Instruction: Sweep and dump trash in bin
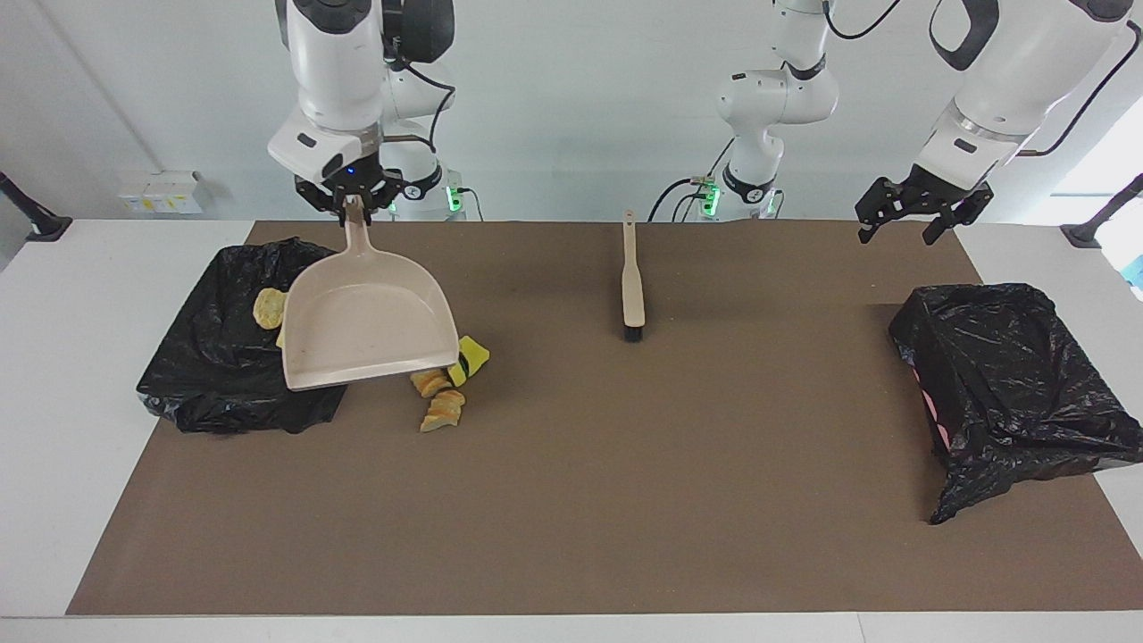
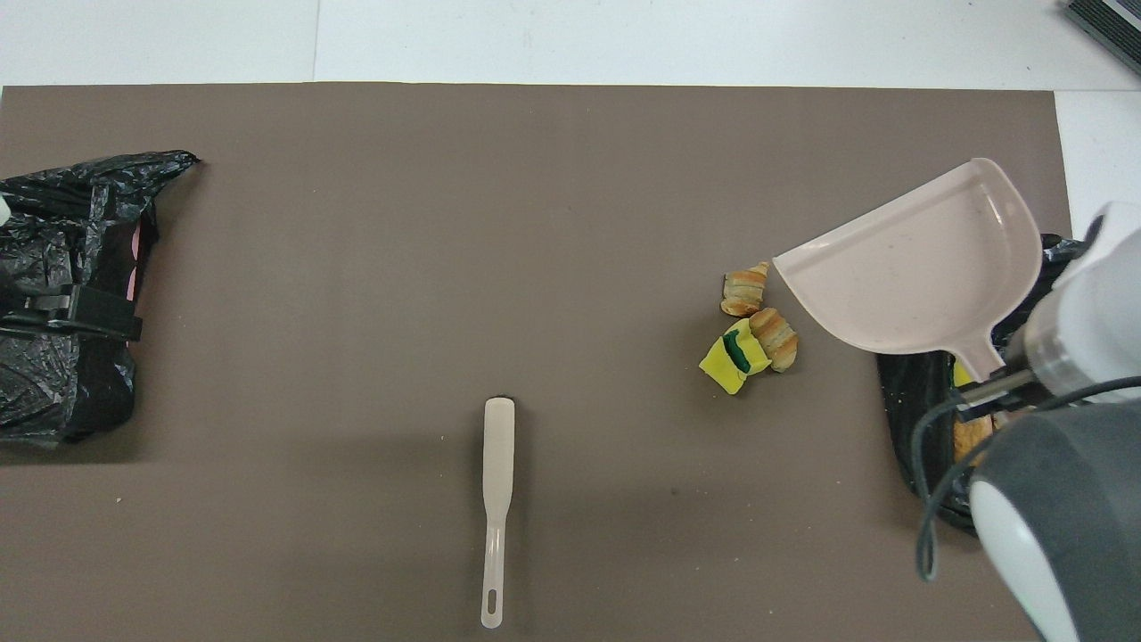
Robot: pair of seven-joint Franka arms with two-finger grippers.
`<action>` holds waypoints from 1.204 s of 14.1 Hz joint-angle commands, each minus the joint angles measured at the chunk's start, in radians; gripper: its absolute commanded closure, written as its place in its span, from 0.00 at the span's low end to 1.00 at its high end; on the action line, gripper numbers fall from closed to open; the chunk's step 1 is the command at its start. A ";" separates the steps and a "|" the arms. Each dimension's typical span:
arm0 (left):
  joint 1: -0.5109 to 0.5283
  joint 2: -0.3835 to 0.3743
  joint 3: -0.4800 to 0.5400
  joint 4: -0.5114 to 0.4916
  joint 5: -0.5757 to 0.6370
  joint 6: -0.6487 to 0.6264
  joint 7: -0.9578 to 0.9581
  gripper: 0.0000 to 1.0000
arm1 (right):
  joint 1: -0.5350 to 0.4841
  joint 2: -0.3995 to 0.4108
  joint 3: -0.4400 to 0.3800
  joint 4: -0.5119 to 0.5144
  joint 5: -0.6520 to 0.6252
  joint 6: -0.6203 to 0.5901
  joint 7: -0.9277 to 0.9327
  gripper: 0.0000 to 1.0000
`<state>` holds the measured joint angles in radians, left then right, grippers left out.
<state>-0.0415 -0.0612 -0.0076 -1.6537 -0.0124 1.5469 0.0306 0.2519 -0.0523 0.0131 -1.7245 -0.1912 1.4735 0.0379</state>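
- Right gripper (image 1: 350, 202) is holding the dustpan (image 1: 366, 321) up over the trash (image 1: 444, 393).
- Left gripper (image 1: 920, 219) is waiting, wide open.
- Next, I think, it needs the brush (image 1: 632, 281).

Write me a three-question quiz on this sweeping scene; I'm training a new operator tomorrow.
1. True or false: the right gripper holds the beige plastic dustpan by its handle.
2. What lies untouched on the brown mat?
A. beige hand brush
B. mop
C. bottle
3. Fill in: the open left gripper waits above the ____ black-bagged bin.

Key: 1 true; 2 A; 3 empty.
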 commanded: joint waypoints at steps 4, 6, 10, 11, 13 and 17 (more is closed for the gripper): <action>0.003 0.001 -0.005 0.012 0.009 -0.022 0.006 0.00 | 0.159 0.384 0.004 0.331 0.081 0.115 0.313 1.00; -0.001 0.001 -0.005 0.012 0.009 -0.022 0.005 0.00 | 0.190 0.486 0.004 0.414 0.133 0.190 0.399 1.00; 0.003 0.001 -0.005 0.012 0.009 -0.013 0.003 0.00 | 0.266 0.623 0.016 0.437 0.170 0.381 0.532 1.00; 0.003 0.003 -0.005 0.014 0.009 -0.013 0.003 0.00 | 0.285 0.644 0.016 0.437 0.171 0.431 0.562 1.00; 0.005 0.003 -0.005 0.014 0.009 -0.010 0.002 0.00 | 0.290 0.666 0.031 0.436 0.197 0.522 0.579 1.00; 0.008 0.003 -0.005 0.014 0.009 -0.010 0.003 0.00 | 0.296 0.677 0.039 0.421 0.280 0.579 0.579 1.00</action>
<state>-0.0417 -0.0612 -0.0088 -1.6537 -0.0124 1.5446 0.0306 0.5565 0.6188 0.0398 -1.3281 0.0453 2.0505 0.6073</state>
